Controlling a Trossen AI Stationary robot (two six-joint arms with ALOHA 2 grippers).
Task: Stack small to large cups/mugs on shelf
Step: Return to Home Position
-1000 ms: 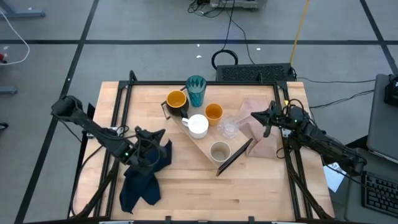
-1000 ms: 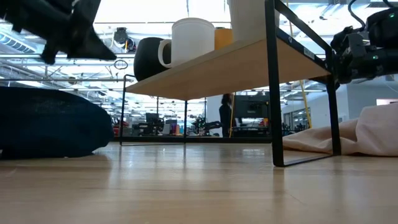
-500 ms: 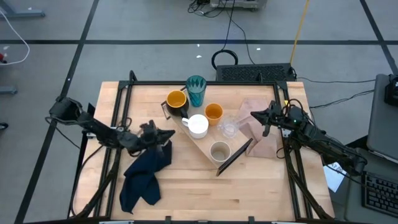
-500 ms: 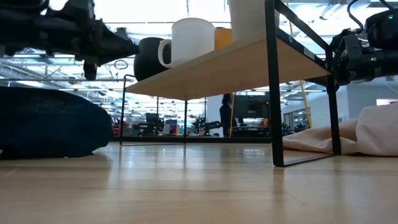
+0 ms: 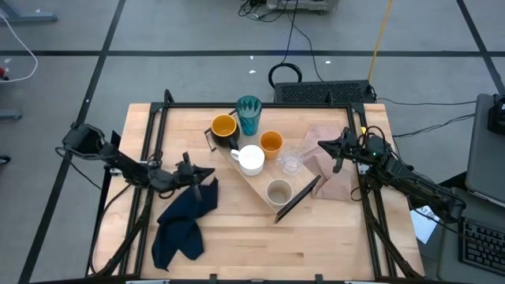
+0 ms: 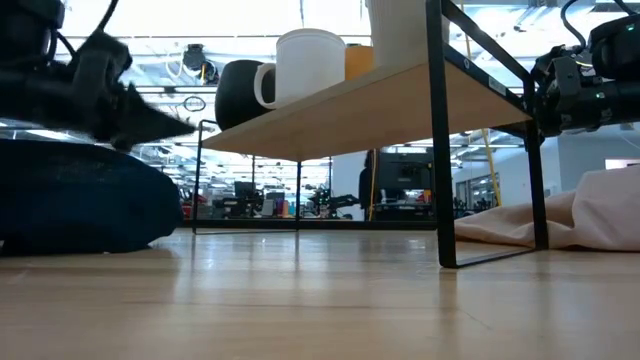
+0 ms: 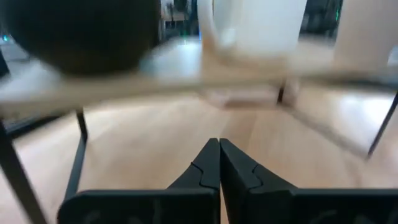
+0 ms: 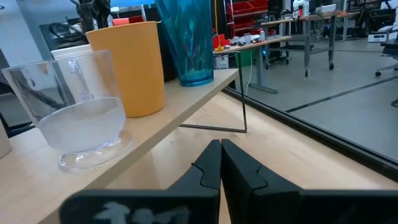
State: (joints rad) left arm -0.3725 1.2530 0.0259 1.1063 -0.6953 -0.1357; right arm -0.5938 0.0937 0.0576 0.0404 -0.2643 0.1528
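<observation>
The light-wood shelf (image 5: 260, 183) lies slantwise at mid-table on dark end supports. On it stand a black mug with a yellow inside (image 5: 224, 126), a teal tumbler (image 5: 248, 115), a white mug (image 5: 252, 158), a small orange cup (image 5: 271, 142), a clear cup (image 5: 291, 163) and a beige-grey cup (image 5: 278, 192). My left gripper (image 5: 207, 170) is shut and empty, left of the shelf, pointing level at it (image 7: 219, 163). My right gripper (image 5: 322, 145) is shut and empty at the shelf's right side (image 8: 219, 157), facing the clear cup (image 8: 81, 115).
A dark blue cloth (image 5: 185, 221) lies crumpled on the table near my left gripper, toward the near edge. A pinkish-beige cloth (image 5: 331, 170) lies right of the shelf, under my right arm. Black frame rails (image 5: 150, 158) run along both table sides.
My left gripper, earlier pointing down over the dark cloth, has tipped up to point level at the shelf. It has sunk lower, staying shut. The cloth lies where it was.
</observation>
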